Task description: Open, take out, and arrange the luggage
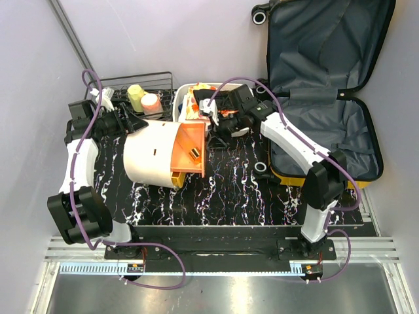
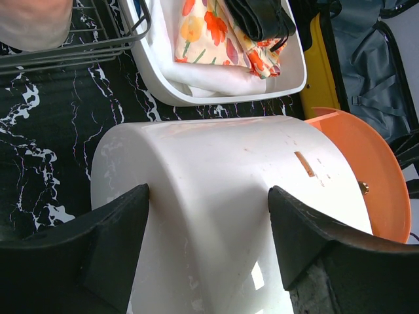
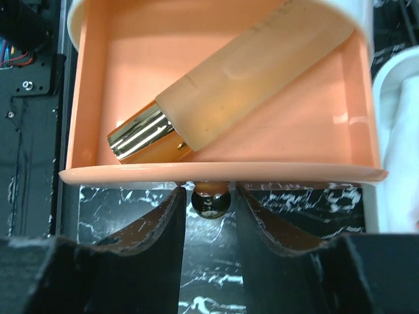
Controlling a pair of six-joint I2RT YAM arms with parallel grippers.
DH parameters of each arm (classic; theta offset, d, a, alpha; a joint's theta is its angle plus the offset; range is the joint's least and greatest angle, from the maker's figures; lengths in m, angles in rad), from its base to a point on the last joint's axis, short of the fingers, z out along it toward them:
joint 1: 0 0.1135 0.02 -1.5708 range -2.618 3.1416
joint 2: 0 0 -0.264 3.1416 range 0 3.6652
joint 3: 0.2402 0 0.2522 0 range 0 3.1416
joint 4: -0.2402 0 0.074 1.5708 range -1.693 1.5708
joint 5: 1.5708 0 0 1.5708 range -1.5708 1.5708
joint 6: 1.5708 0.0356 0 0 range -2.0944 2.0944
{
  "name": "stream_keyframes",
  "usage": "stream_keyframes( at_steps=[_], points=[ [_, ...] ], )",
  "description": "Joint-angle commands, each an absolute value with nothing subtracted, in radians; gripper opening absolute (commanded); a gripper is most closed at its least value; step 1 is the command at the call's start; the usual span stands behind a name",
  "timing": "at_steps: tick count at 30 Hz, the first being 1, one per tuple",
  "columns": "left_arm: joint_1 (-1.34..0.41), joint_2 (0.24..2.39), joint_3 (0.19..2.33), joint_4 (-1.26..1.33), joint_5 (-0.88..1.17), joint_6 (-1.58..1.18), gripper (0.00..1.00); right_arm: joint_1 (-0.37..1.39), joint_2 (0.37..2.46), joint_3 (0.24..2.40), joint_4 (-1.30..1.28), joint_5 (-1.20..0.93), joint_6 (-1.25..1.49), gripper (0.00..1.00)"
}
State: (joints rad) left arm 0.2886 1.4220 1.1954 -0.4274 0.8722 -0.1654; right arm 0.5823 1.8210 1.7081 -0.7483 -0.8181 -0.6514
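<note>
Bench [image 1: 229,183]: black with white veins, pale lilac walls around it.
Suitcase [image 1: 321,98]: at the right edge of the bench, lying open, yellow shell rim showing, dark grey lining facing up.
Container [image 1: 154,154]: cream, round, on its side mid-bench, its orange drawer [image 3: 131,78] pointing toward the suitcase.
Tube [image 3: 249,85]: gold-capped, lying slantwise in the drawer.
Left pincer [image 2: 208,193]: spread wide, both fingers against the container's flanks.
Right pincer [image 3: 209,193]: drawn in narrowly around the drawer's small dark knob [image 3: 210,203]; contact unclear.
Tray [image 2: 216,98]: white, behind the container, holding a flowered cloth [image 2: 209,33].
</note>
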Motion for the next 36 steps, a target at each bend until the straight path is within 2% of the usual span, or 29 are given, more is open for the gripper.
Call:
stream_keyframes(
  at_steps=[1, 13, 20, 24, 28, 31, 36],
  points=[
    [0.273, 1.456, 1.103, -0.663, 0.804, -0.052, 0.74, 0.635, 1.864, 1.825, -0.640, -0.861, -0.658, 0.44],
    [0.273, 1.463, 1.089, -0.649, 0.804, -0.055, 0.73, 0.719, 2.045, 1.966, -0.474, -0.847, -0.539, 0.44],
    [0.275, 1.466, 1.094, -0.652, 0.801, -0.055, 0.73, 0.732, 2.051, 2.003, -0.416, -0.792, -0.457, 0.47],
    [0.281, 1.465, 1.104, -0.661, 0.801, -0.051, 0.73, 0.704, 1.916, 1.881, -0.416, -0.755, -0.453, 0.49],
    [0.291, 1.463, 1.124, -0.673, 0.799, -0.034, 0.73, 0.683, 1.746, 1.636, -0.410, -0.772, -0.449, 0.51],
    [0.296, 1.465, 1.172, -0.695, 0.786, -0.008, 0.75, 0.683, 1.717, 1.519, -0.371, -0.779, -0.440, 0.51],
    [0.322, 1.459, 1.273, -0.724, 0.776, 0.025, 0.82, 0.683, 1.801, 1.500, -0.261, -0.778, -0.408, 0.50]
  ],
)
